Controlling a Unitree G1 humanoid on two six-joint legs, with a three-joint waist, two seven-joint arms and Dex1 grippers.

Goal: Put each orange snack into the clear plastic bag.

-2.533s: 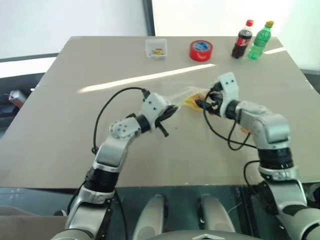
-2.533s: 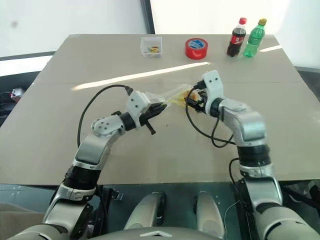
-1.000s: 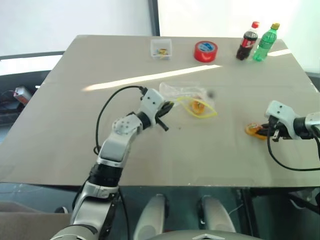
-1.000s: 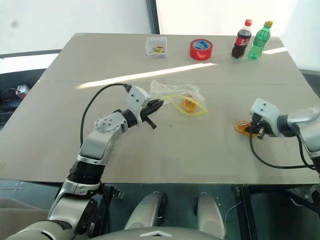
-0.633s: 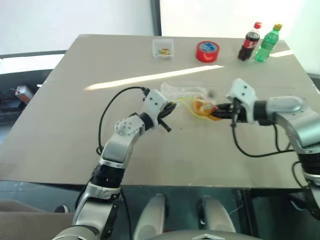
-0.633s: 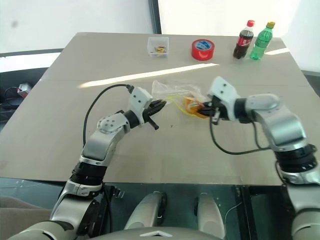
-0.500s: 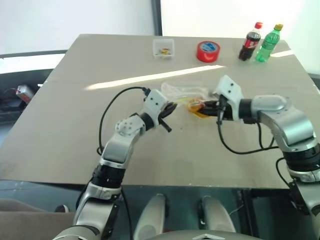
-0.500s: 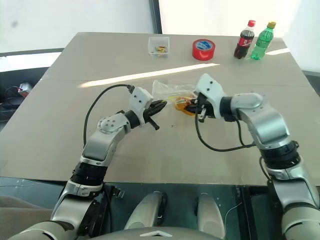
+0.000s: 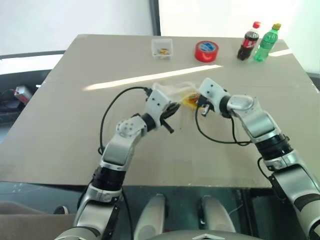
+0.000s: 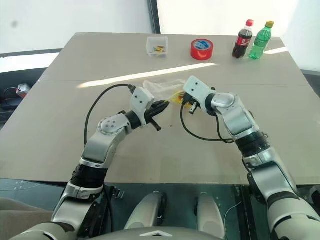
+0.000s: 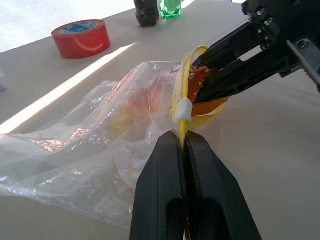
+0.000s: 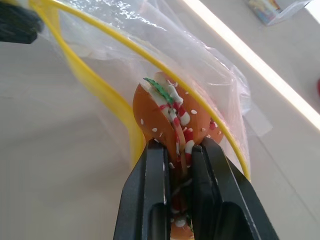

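Yellow-rimmed clear plastic bag point(image 11: 100, 135) mouth admits orange snack point(image 12: 170, 120) in right gripper point(image 12: 177, 150)

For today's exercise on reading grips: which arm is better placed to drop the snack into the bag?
The right: its gripper holds the orange snack at the clear plastic bag's mouth, while the left gripper pinches the bag's rim.

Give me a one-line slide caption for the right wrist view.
Right gripper pushes an orange snack through the yellow-rimmed mouth of the clear plastic bag.

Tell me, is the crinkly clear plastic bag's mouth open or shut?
Open: the clear plastic bag's yellow strip loops wide around the orange snack.
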